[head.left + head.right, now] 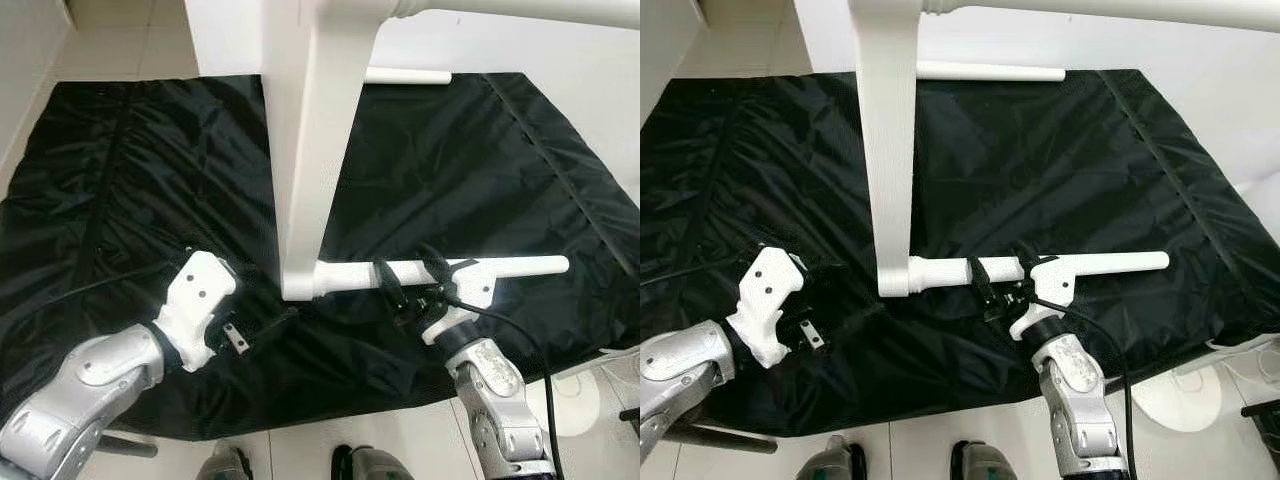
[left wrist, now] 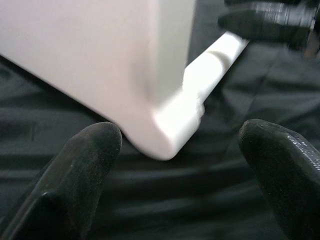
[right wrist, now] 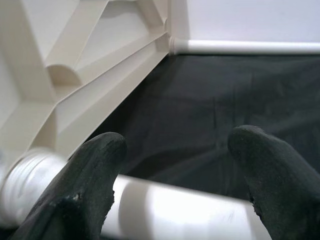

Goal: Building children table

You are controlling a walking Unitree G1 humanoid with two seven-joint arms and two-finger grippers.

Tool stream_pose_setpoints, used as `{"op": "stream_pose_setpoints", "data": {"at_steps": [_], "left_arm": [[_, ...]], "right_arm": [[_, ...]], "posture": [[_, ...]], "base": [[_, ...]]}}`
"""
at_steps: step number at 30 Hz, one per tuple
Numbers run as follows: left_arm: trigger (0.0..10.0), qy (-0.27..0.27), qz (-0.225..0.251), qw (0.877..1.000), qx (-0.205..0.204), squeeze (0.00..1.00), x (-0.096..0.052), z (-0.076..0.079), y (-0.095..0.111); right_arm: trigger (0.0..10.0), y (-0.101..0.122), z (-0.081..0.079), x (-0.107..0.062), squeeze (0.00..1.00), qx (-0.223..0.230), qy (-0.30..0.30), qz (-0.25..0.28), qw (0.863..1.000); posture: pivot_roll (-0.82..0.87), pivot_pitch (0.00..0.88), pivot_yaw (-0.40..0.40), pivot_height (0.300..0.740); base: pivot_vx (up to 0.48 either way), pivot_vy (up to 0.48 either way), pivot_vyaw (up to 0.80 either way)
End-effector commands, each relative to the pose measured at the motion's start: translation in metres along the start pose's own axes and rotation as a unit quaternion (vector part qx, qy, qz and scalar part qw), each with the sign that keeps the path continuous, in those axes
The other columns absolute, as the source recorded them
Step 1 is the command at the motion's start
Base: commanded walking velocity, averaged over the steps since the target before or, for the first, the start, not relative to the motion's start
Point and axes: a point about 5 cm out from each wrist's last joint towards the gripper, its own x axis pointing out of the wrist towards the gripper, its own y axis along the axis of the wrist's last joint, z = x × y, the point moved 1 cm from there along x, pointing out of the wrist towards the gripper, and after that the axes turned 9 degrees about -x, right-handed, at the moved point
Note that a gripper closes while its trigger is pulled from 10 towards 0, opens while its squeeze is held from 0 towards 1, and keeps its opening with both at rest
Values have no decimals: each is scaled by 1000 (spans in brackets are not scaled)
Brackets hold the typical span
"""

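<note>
White plastic makes up the children's tabletop (image 1: 305,120), standing on edge on the black fabric sheet (image 1: 130,170), with a white round leg (image 1: 440,272) at its lower corner lying along the sheet. The right gripper (image 1: 412,292) straddles that leg, fingers apart (not clamped), seemingly turning it in; next it must close and twist. The left gripper (image 2: 175,165) is moving, open, beside the corner. Another white leg (image 1: 405,75) is fitted at the tabletop's far side, and a white round base (image 1: 570,400) stands on the floor.

One tabletop (image 1: 300,120); three legs (image 1: 440,272); one black sheet (image 1: 130,170)
</note>
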Motion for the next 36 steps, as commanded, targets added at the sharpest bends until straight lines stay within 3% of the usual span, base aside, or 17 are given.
{"op": "stream_pose_setpoints", "data": {"at_steps": [1, 4, 6, 8, 12, 16, 19, 22, 25, 26, 28, 30, 33, 35, 36], "left_arm": [[10000, -5, -26, 1000, 1, 0, -4, -5, -7], [10000, 41, -27, 999, 7, 0, -3, -15, -8], [10000, 129, -5, 992, 6, 0, 0, -33, -3], [10000, 129, -5, 992, 6, 0, 0, -33, -3], [10000, 180, 12, 984, 4, 0, 1, -43, 4], [10000, 307, 31, 951, 19, 0, -1, -72, 14], [10000, 332, 45, 942, 7, 0, -2, -76, 16], [10000, 377, 81, 922, -15, 0, -2, -80, 18], [10000, 400, 89, 912, -6, 0, -2, -80, 15], [10000, 409, 111, 905, -34, 0, -1, -78, 12], [10000, 416, 120, 900, -50, 0, -1, -77, 10], [10000, 416, 120, 900, -50, 0, -1, -77, 10], [10000, 440, 121, 889, -44, 0, 1, -78, 6], [10000, 472, 121, 872, -50, 0, 2, -81, -3], [10000, 472, 121, 872, -50, 0, 2, -81, -3]], "right_arm": [[10000, -4, 5, -2, 0, -3, -12, -8, 1000], [10000, -3, 9, -2, 0, -10, -25, -6, 1000], [10000, -1, 15, -1, 0, -12, -48, -2, 999], [10000, -1, 15, -1, 0, -12, -48, -2, 999], [10000, 2, 20, 1, 0, -21, -71, -2, 997], [10000, 2, 34, 2, 0, -50, -107, -16, 993], [10000, 1, 37, 2, 0, -57, -114, -20, 992], [10000, 1, 43, 2, 0, -66, -130, -23, 989], [10000, 1, 45, 2, 0, -66, -143, -24, 987], [10000, 1, 45, 3, 0, -63, -154, -25, 986], [10000, 0, 44, 4, 0, -60, -160, -27, 985], [10000, 0, 44, 4, 0, -60, -160, -27, 985], [10000, -2, 41, 8, 0, -61, -168, -34, 983], [10000, -4, 37, 13, 0, -61, -164, -38, 984], [10000, -4, 37, 13, 0, -61, -164, -38, 984]], "posture": [[2, 144, -28, 740], [4, 144, -29, 740], [5, 147, -27, 740], [5, 147, -27, 740], [4, 150, -22, 740], [2, 150, -12, 740], [-1, 152, -11, 740], [-11, 151, -7, 740], [-14, 150, -7, 740], [-16, 148, -7, 740], [-23, 141, -8, 740], [-23, 141, -8, 740], [-37, 137, -10, 740], [-58, 142, -12, 740], [-58, 142, -12, 740]], "base": [[0, 0, 0], [0, 0, 0], [0, 0, 0], [0, 0, 0], [0, 0, 0], [0, 0, 0], [0, 0, 0], [0, 0, 0], [0, 0, 0], [0, 0, 0], [0, 0, 0], [0, 0, 0], [0, 0, 0], [0, 0, 0], [0, 0, 0]]}}
